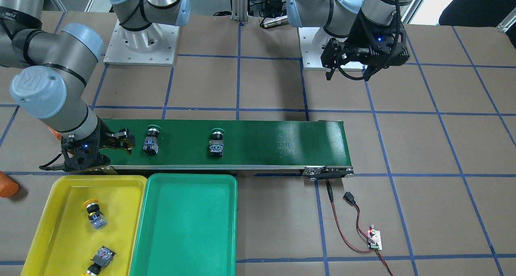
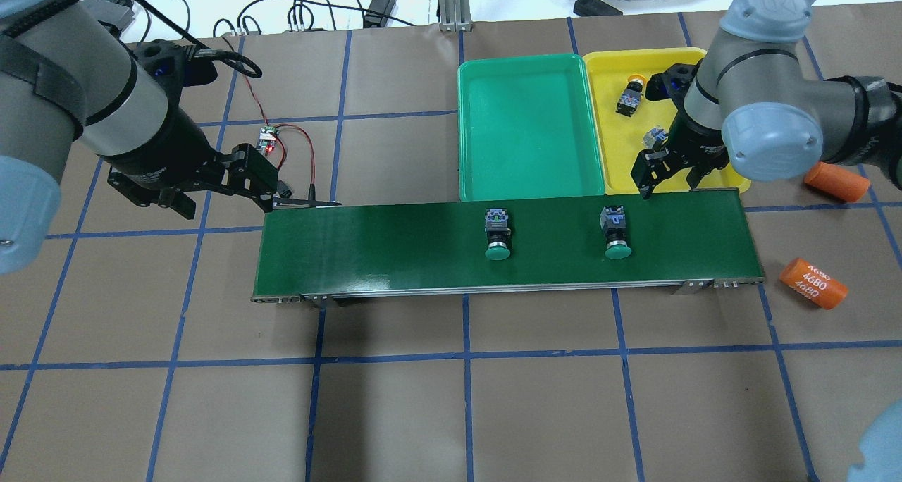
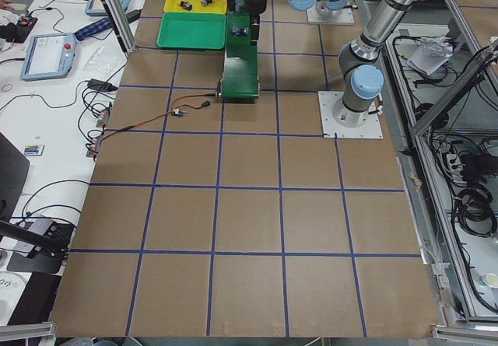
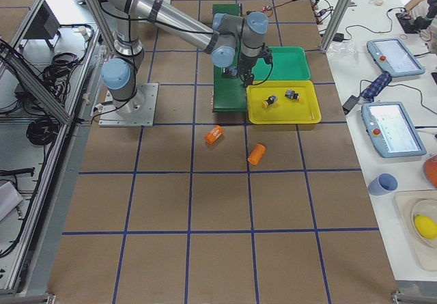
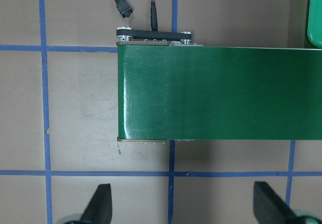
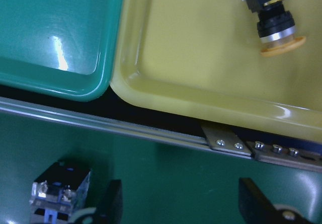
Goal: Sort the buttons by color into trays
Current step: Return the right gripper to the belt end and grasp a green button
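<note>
Two green-capped buttons (image 2: pixel 497 235) lay on their sides on the conveyor belt (image 2: pixel 387 249), caps toward the belt's robot-side edge and contact blocks toward the trays. Both yellow-capped buttons (image 2: pixel 629 96) lay in the yellow tray (image 2: pixel 638 51), just past the belt's far edge, and the green tray (image 2: pixel 528 137) beside it held none. The right gripper (image 2: pixel 668 186) hung spread and empty over the belt's far edge, at the end beside the yellow tray. The left gripper (image 2: pixel 266 182) hung spread and empty beyond the belt's opposite end. The step in hand was judged to be picking the nearer green-capped button (image 2: pixel 614 232). In the right wrist view its contact block (image 6: pixel 60 191) sat outside one finger (image 6: pixel 113 206), not between the two. The gripper therefore probably needed to shift along the belt until the body was centred, then close across the block's flat sides rather than the round cap. The belt's metal rail (image 6: pixel 151 133) and the green tray's rim stood on the carry path, so a lift above them looked advisable before crossing. The green tray's floor offered broad room for release. Two orange cylinders (image 2: pixel 812 282) lay beyond the belt's end, apart from that path.
</note>
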Tool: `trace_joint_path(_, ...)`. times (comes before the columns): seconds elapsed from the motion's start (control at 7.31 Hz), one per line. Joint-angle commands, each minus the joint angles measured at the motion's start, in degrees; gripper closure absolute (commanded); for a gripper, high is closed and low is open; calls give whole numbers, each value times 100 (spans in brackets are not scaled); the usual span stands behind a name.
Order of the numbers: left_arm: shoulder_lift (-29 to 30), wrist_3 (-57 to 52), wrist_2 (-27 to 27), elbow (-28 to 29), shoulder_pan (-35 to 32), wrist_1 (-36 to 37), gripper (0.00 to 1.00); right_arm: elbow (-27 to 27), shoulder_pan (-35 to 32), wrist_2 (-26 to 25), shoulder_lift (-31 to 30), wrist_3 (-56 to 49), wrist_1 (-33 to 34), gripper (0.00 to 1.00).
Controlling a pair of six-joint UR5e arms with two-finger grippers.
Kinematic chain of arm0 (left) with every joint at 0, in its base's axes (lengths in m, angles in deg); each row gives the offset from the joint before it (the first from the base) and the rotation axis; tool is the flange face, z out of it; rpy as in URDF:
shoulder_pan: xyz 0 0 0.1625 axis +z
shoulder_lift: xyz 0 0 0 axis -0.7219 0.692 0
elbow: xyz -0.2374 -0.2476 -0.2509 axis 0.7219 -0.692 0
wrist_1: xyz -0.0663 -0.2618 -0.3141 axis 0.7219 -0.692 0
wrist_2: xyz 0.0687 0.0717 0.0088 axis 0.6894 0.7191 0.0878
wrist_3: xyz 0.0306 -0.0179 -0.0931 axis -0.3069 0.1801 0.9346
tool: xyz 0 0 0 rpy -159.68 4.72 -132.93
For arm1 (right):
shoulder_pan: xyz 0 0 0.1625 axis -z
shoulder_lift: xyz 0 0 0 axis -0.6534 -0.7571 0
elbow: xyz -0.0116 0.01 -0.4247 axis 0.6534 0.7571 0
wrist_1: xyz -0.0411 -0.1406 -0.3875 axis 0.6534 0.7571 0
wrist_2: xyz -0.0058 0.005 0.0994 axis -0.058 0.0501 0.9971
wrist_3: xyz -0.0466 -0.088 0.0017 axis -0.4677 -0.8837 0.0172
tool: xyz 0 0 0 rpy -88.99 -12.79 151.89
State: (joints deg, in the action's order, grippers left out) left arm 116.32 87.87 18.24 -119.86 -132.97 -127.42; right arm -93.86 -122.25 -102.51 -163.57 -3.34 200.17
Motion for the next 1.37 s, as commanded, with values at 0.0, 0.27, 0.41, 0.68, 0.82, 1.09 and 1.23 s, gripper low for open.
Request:
trace_joint_path(0.0, 2, 7, -10, 0, 1, 8, 0, -64, -2, 246, -100, 291, -181, 17)
trace_joint_path(0.27, 2, -2, -19, 0, 1, 17, 0, -73, -10, 431, -188, 441, -340, 17)
trace_joint_path(0.41, -7, -2, -2, 0, 1, 17, 0, -73, -54, 423, -189, 442, -350, 17)
trace_joint_path(0.68, 2, -2, -2, 0, 1, 17, 0, -73, -63, 423, -180, 442, -429, 17)
trace_joint_path(0.82, 2, -2, -10, 0, 1, 17, 0, -160, -63, 414, -171, 399, -429, 17)
trace_joint_path(1.09, -7, -2, -2, 0, 1, 17, 0, -380, -63, 423, -171, 354, -411, 17)
trace_joint_path(1.23, 2, -2, -2, 0, 1, 17, 0, -389, -63, 397, -171, 363, -411, 28)
